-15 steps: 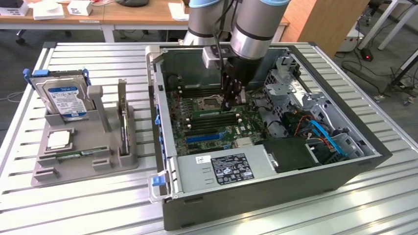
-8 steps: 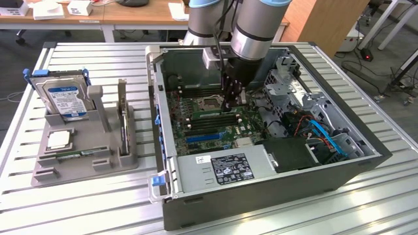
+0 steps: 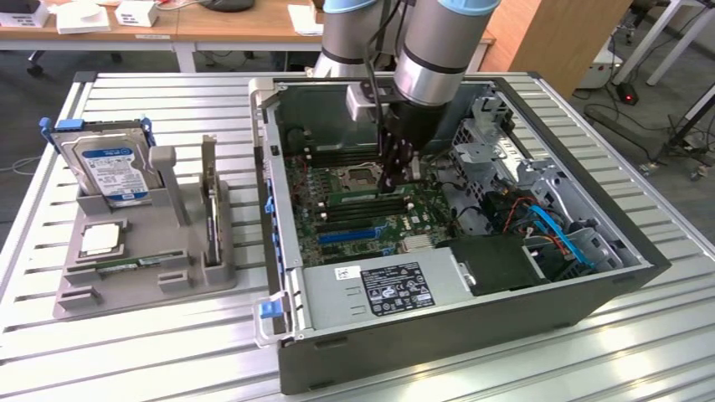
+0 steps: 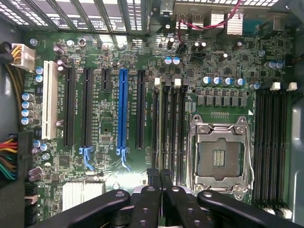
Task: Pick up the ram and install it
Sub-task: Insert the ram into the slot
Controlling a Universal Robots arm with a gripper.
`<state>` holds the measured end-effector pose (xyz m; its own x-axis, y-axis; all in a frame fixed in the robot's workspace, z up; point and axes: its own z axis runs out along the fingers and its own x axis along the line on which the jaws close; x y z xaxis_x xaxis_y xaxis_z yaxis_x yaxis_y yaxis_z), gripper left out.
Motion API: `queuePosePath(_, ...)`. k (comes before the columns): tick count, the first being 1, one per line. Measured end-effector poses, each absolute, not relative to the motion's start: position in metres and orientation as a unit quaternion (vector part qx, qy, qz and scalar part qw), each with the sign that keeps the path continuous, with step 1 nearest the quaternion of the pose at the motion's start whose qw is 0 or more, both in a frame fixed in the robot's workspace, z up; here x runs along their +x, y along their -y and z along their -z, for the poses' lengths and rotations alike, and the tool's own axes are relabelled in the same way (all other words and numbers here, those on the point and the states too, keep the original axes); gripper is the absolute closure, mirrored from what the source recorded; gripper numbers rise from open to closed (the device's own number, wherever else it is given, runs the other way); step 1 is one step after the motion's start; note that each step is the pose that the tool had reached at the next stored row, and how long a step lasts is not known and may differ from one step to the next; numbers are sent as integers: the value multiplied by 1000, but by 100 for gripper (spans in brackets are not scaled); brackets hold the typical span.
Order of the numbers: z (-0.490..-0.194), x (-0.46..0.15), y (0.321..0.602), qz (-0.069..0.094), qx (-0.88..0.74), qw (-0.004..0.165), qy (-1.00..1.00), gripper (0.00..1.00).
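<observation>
Centre frame in the exterior view, the gripper [image 3: 389,188] is clamped on the ram [image 3: 357,199], which stands on edge below its fingertips, over the motherboard [image 3: 335,180].

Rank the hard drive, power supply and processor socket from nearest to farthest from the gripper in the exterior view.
1. Processor socket, on the motherboard right beside the gripper.
2. Power supply, at the case's near edge.
3. Hard drive, outside the case, in the holder on the exterior view's left.
</observation>
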<state>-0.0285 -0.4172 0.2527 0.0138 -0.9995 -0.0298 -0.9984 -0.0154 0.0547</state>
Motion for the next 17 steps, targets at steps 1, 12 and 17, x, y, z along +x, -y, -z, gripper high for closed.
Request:
queuePosePath(1,-253,-28,417,30,712,9,702,89)
queuePosePath(12,-250,-28,417,30,712,9,702,89)
queuePosePath(17,-249,-28,417,30,712,9,702,89)
